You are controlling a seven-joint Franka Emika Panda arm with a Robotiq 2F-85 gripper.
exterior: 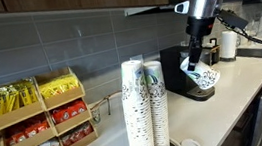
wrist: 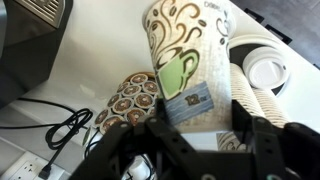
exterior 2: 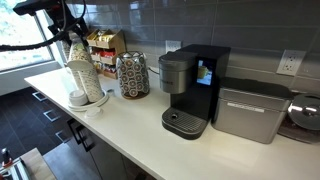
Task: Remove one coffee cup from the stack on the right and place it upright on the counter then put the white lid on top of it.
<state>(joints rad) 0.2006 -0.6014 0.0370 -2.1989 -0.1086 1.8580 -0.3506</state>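
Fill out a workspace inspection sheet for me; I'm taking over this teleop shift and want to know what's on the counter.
Surface: counter is pale and smooth, no spills seen.
Job's things: coffee cup is off the stack, held tilted in the air; white lid lies on the counter at the foot of the stacks.
Clutter: second cup stack, snack rack, pod carousel, coffee machine, silver appliance.
Grippers: gripper is shut on the coffee cup.
Cables: black cord lies coiled by an outlet.
Surroundings: grey tiled backsplash, dark lower cabinets.
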